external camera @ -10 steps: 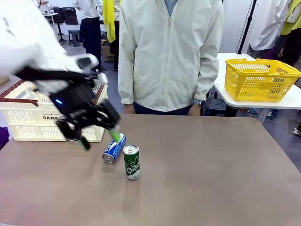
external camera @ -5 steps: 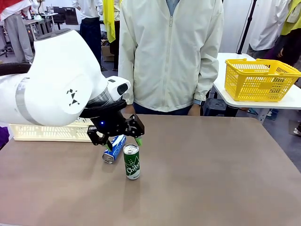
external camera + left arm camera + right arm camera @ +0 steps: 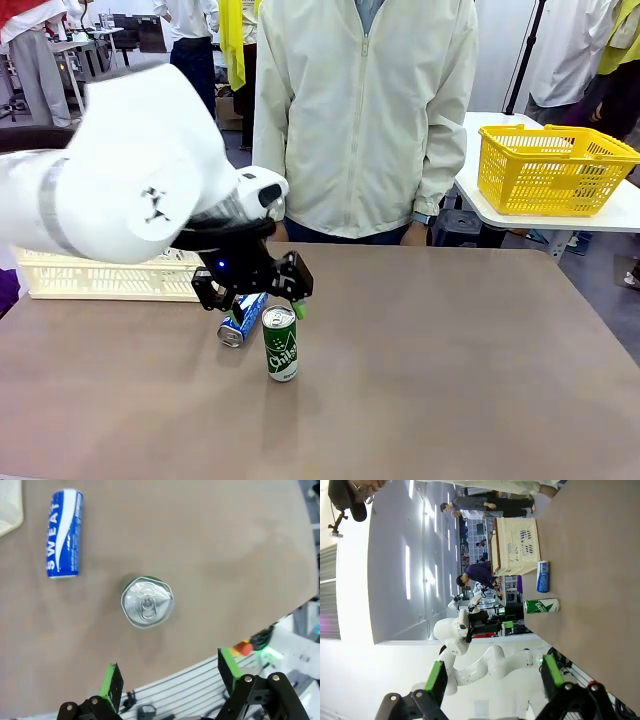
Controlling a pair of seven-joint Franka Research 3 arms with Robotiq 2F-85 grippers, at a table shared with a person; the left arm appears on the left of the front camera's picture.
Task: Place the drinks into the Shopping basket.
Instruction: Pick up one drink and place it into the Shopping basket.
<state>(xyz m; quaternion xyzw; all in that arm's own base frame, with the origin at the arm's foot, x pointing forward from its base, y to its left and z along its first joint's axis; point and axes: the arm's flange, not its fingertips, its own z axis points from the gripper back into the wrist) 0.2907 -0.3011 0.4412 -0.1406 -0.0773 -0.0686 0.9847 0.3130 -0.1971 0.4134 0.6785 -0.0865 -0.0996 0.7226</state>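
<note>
In the front view the left gripper (image 3: 262, 306) hangs low over the brown table (image 3: 450, 350), its jaws spread and empty, just above the silver top of the green can (image 3: 282, 350), which stands upright near the table's middle. The blue can (image 3: 240, 325) lies on its side just beside the green one, on the robot's left, partly behind the gripper. The Shopping basket (image 3: 110, 275) sits at the table's far left edge, mostly hidden by the white arm. A person (image 3: 360, 120) stands at the far side, and a yellow basket (image 3: 555, 170) rests on a white side table (image 3: 480, 205). The left wrist view looks straight down: the green can's top lies beyond the wide-apart green pads (image 3: 111, 687), clear of both, with the blue can farther off. In the sideways right wrist view the right gripper (image 3: 495, 679) is spread and empty, with both cans and the Shopping basket well apart from it.
</note>
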